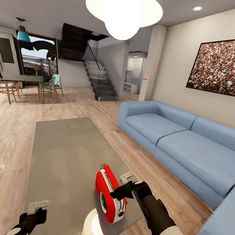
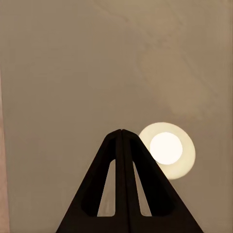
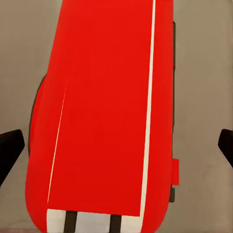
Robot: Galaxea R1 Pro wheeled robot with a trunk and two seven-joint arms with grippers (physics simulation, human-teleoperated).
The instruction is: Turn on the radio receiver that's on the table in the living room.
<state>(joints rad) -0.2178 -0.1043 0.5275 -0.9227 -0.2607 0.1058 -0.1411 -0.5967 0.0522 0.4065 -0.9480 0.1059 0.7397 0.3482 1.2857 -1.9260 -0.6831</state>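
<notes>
The red radio receiver (image 1: 109,196) stands upright near the front right corner of the grey-beige table (image 1: 65,147), its round dial with the green light facing left. My right gripper (image 1: 120,195) is at the radio's right side. In the right wrist view the radio's red body (image 3: 102,111) lies between the fingers (image 3: 9,150), which stand wide apart at the frame's edges, so the gripper is open. My left gripper (image 1: 38,208) hovers over the table's front left part, its fingertips (image 2: 121,132) pressed together and holding nothing.
A blue sectional sofa (image 1: 188,141) runs along the table's right side. A pendant lamp (image 1: 124,7) hangs overhead, and its reflection (image 1: 94,225) glows on the tabletop. Far left are a dining table with chairs (image 1: 22,82) and a staircase (image 1: 100,82). Wood floor surrounds the table.
</notes>
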